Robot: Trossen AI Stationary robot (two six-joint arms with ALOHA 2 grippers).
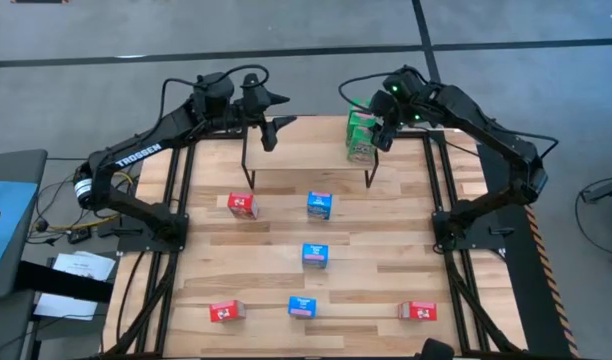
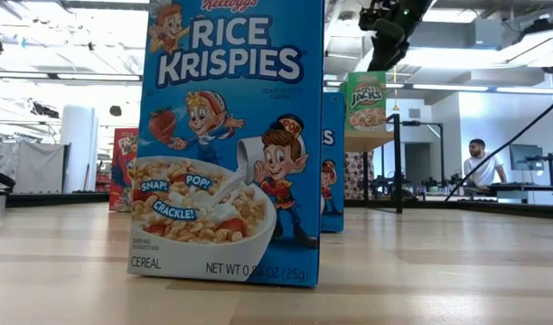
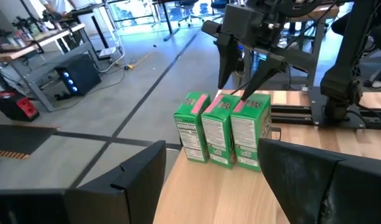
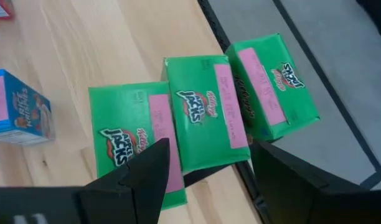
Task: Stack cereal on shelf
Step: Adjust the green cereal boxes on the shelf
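Table (image 1: 386, 250): big wood top; three red and three blue cereal boxes stand apart on it.
Shelf (image 1: 306, 150): far side, in the middle.
Green boxes (image 1: 360, 137): three touching, at the shelf's right end.
Right end effector (image 1: 384, 132): released, over them.
Left end effector (image 1: 274, 127): released, empty, over the shelf's left end.
Blue box (image 1: 315, 255): light, stiff card; hold its flat sides.

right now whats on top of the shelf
Three green Apple Jacks boxes stand side by side at the right end of the shelf, with the open right gripper above them. The left gripper covers some of the left end.
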